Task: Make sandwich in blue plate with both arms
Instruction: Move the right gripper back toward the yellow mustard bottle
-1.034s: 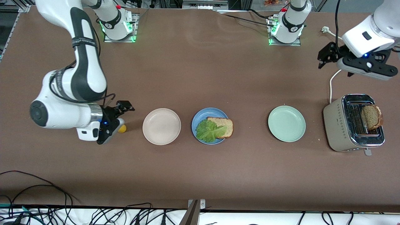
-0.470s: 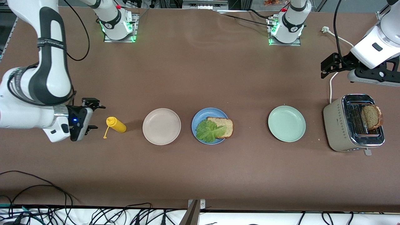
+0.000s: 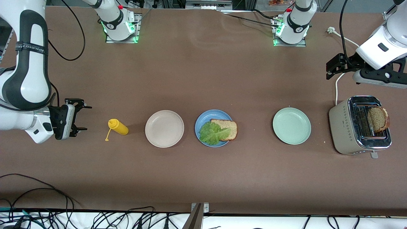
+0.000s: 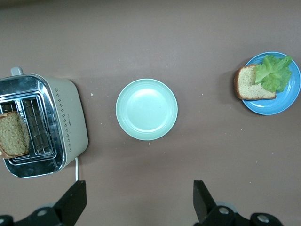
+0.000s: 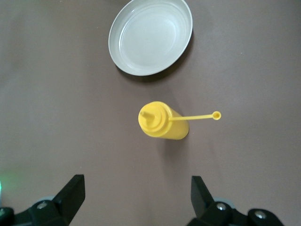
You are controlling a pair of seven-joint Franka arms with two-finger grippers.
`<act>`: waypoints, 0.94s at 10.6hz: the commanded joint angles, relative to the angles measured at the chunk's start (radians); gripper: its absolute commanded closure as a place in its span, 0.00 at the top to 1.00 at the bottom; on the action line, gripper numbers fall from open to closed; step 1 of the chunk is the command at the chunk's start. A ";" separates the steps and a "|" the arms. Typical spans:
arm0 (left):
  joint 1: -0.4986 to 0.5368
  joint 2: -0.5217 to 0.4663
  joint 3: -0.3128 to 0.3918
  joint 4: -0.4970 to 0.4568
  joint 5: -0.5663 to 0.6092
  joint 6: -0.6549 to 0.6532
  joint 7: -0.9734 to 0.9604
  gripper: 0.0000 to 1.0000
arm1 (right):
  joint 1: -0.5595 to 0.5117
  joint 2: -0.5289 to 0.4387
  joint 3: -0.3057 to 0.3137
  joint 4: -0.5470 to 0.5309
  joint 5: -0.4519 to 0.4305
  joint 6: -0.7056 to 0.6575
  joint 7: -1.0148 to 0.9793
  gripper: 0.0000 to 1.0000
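Along the brown table runs a row: a yellow plastic squeeze bottle toward the right arm's end, then a round beige plate, a round blue plate carrying a brown bread slice under a crinkled green lettuce leaf, a round pale green plate, and a beige-and-chrome toaster at the left arm's end, a second bread slice in its slot.

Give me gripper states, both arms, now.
Left gripper: open, empty, over bare table by the toaster.
Right gripper: open, empty, beside the yellow squeeze bottle.
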 commanded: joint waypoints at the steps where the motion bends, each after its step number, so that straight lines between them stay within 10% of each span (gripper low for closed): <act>1: 0.005 0.000 -0.002 0.025 -0.013 -0.025 0.017 1.00 | -0.043 0.001 0.017 -0.063 0.081 0.004 -0.175 1.00; 10: 0.006 0.000 0.004 0.025 -0.025 -0.046 0.025 1.00 | -0.104 0.223 0.017 -0.063 0.411 0.013 -0.556 1.00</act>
